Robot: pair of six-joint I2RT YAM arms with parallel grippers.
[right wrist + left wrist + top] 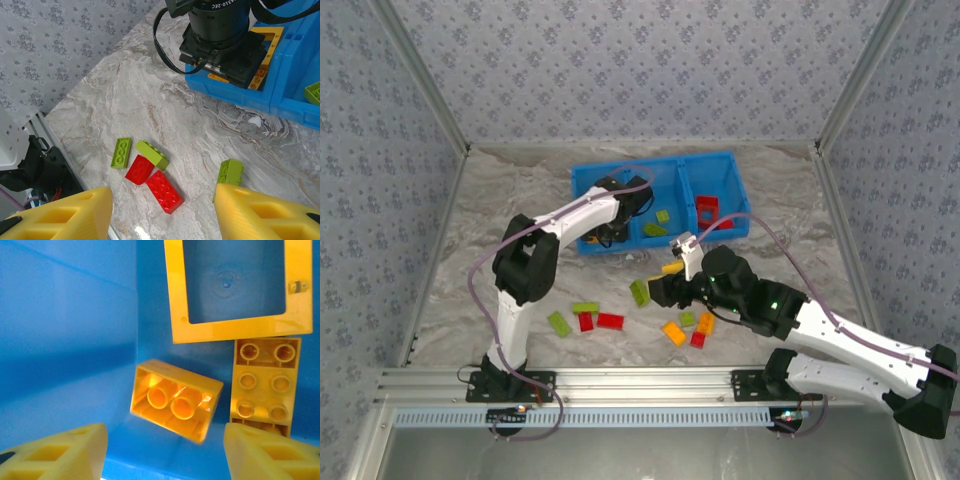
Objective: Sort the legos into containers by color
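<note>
Now my left gripper [162,440], fingers apart, hangs over an orange brick [175,400] tilted in the blue bin [65,340]. My right gripper [162,200], also apart, hovers above the table [150,100], where a red brick [139,169] touches a lime brick [151,154]; I might pinch both.

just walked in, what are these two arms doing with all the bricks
It's a colour sort into a blue bin. The left gripper hangs open in its left compartment, above orange bricks lying there. The right gripper is open over the table, above loose red bricks and green bricks not yet sorted.
</note>
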